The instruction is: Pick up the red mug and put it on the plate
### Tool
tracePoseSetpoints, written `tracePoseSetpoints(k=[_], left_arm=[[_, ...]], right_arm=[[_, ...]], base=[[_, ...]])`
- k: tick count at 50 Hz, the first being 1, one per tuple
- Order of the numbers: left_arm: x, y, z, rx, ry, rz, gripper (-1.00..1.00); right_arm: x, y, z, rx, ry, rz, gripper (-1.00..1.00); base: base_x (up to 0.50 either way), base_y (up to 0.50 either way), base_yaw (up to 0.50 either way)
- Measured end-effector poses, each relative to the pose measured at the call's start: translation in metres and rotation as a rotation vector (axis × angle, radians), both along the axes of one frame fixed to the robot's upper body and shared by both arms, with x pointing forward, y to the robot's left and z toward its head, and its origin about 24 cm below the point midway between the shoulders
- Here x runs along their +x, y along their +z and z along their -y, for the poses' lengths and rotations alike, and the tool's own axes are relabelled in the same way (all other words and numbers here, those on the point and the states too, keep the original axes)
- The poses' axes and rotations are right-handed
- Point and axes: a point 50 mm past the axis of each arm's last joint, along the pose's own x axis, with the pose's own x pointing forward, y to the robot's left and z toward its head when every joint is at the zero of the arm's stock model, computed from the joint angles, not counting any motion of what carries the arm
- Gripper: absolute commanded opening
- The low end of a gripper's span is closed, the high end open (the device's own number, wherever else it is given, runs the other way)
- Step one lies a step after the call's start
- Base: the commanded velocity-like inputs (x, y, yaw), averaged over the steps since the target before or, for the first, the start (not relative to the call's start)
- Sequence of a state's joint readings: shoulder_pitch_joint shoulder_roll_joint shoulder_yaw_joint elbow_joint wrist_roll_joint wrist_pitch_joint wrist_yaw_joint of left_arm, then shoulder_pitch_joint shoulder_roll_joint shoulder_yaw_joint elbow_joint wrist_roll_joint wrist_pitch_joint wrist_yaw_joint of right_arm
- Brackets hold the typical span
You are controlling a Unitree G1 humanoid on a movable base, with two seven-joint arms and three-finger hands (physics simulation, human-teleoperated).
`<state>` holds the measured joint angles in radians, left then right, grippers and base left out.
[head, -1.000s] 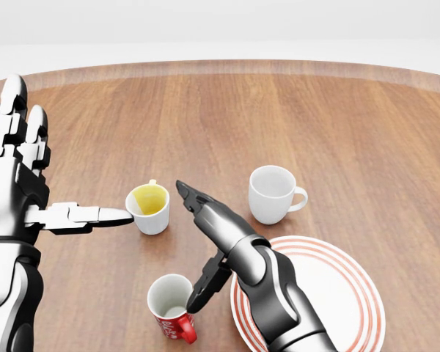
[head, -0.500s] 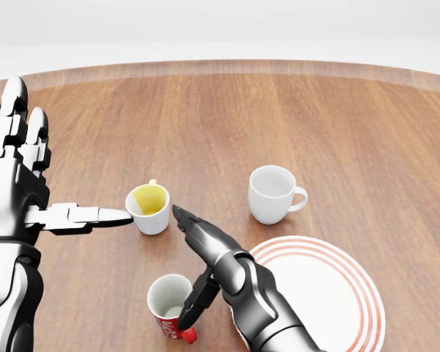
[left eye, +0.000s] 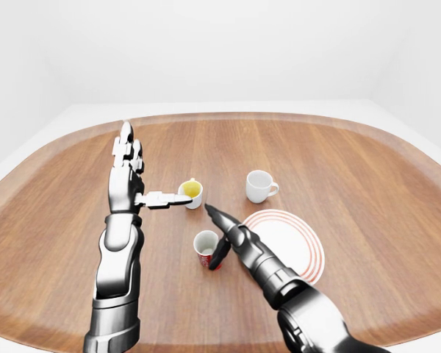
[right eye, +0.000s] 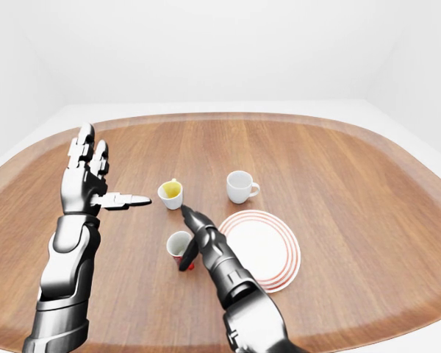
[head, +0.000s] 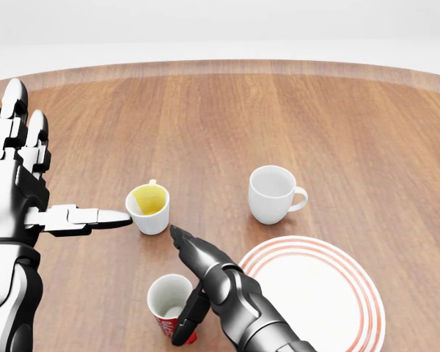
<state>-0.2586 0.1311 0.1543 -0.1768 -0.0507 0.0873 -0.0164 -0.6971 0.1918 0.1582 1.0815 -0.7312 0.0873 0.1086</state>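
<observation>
The red mug (head: pixel 163 299), white inside, stands upright near the bottom of the head view, left of the white plate with red rings (head: pixel 323 293). My right hand (head: pixel 182 284) reaches in from the bottom, open. Its long fingers point up-left past the mug's rim and its dark thumb hangs down against the mug's right side by the handle. The fingers are not closed round the mug. My left hand (head: pixel 59 161) is raised at the left, open, with fingers upright. Its thumb points right, with the tip almost at a yellow-lined cup.
A small white cup with a yellow inside (head: pixel 149 207) stands above the red mug. A plain white mug (head: pixel 271 192) stands above the plate, handle to the right. All rest on a large oval wooden table (head: pixel 315 117) with a raised rim.
My right hand has slid down and left in the head view, off the plate's edge, and its thumb now hangs beside the red mug. The left hand and the cups have not moved.
</observation>
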Motion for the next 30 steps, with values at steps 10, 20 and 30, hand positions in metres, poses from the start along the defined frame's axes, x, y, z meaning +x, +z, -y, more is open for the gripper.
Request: tracePoseSetpoints(k=[10,20,30], left_arm=[[-0.001,0.001,0.0,0.001,-0.001,0.007,1.0],[-0.002,0.003,0.0,0.001,-0.002,0.015,1.0],[-0.002,0.004,0.0,-0.001,-0.001,0.017,1.0]], right_arm=[[-0.004,-0.005,-0.005,-0.019,0.009,-0.023,1.0],[-0.006,-0.007,-0.011,-0.032,0.023,-0.034,1.0],[-0.008,-0.008,-0.013,-0.041,0.031,-0.041,1.0]], base=[[0.0,0.0,0.0],[0.0,0.0,0.0],[0.0,0.0,0.0]])
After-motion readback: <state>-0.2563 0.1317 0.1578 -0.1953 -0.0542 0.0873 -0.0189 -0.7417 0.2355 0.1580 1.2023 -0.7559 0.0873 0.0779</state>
